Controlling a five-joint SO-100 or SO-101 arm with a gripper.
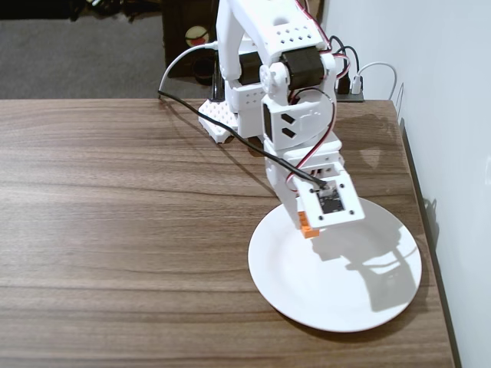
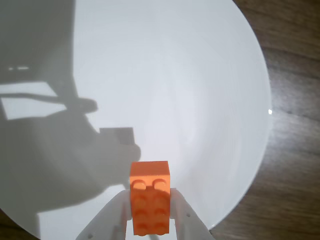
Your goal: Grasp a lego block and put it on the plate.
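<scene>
Grasp complete: the tool (image 2: 150, 212) is clamped on the lego block (image 2: 149, 202), holding it above the plate (image 2: 200, 90) (contact with the surface cannot be confirmed). Outstanding, by my judgement: lowering, release, withdrawal from the table (image 1: 115, 230).

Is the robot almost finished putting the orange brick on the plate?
Nearly. Grabbing is done: the end effector is shut on the brick. Right now it holds the brick over the plate. Left: lower it, let go, and back away.
</scene>
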